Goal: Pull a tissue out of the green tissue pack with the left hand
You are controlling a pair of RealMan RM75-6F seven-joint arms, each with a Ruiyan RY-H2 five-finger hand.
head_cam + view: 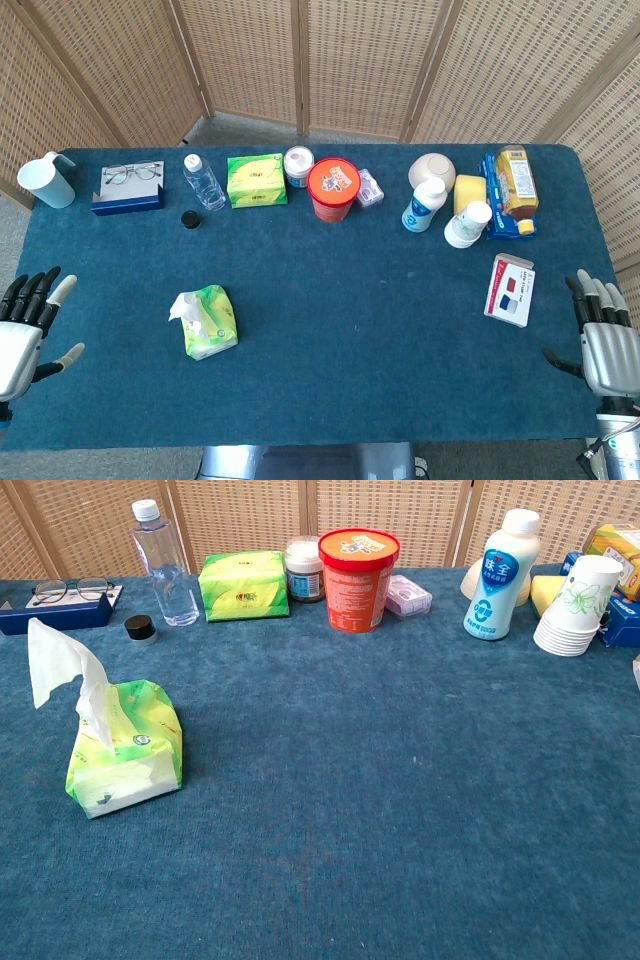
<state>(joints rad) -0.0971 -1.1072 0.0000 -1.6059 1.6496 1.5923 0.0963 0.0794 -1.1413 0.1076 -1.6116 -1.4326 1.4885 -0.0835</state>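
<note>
The green tissue pack lies on the blue table left of centre, also shown in the chest view as the pack. A white tissue sticks up from its top, and the head view shows that tissue at the pack's left end. My left hand hovers at the table's left edge, well left of the pack, fingers spread and holding nothing. At the right edge, my right hand is likewise spread and empty. Neither hand appears in the chest view.
Along the back stand a white jug, glasses on a case, a water bottle with a small round black thing beside it, a green box, a red tub, a milk bottle, paper cups and a card box.
</note>
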